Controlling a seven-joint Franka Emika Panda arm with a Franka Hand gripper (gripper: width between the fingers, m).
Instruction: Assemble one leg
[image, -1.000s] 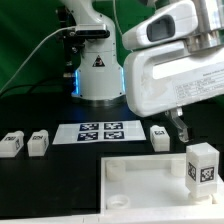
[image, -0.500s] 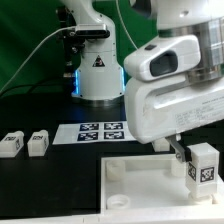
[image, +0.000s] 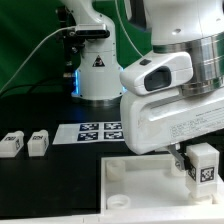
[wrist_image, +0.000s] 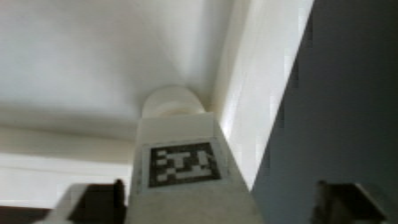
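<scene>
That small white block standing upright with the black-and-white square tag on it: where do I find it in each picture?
Exterior view: the small white upright tagged block stands at the exterior view's right, on the large white tray-like piece.
Wrist view: the same block fills the middle, between the tips of the claw.
Shared landmark: the white tray under the block.

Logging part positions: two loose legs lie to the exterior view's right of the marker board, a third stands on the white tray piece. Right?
No: the exterior view shows the two loose legs to its left of the marker board. The third leg does stand on the white tray piece.
</scene>
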